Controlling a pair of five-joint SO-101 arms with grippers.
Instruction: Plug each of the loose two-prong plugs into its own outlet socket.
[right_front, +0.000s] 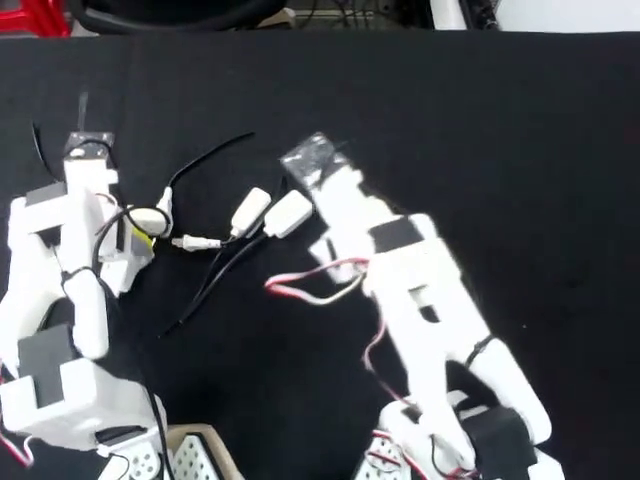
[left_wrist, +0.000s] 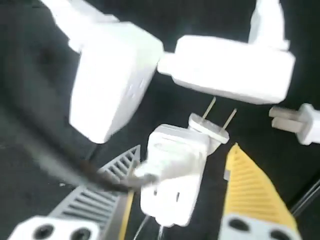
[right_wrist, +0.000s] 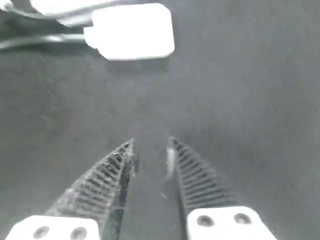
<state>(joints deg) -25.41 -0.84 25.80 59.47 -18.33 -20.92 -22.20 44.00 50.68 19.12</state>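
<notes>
left gripper (left_wrist: 186, 146) open near a white two-prong plug (left_wrist: 175, 175), prongs aimed at the white rectangular socket block (left_wrist: 235, 70) just ahead. Another plug, between the fingers, already sits in a socket block. second white socket block (left_wrist: 110, 80) beside it, another loose white plug (left_wrist: 300, 122) near. all in the left half of the black tabletop (right_front: 520, 150). right gripper (right_wrist: 150, 145) released, empty, over bare tabletop, probably held clear on purpose.

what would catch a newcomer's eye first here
The cluster of white socket blocks and black cables mid-table, bright against the black table, between two white arms. At the left gripper, a two-prong plug points its prongs toward those blocks. The right gripper hangs open over bare table.
</notes>
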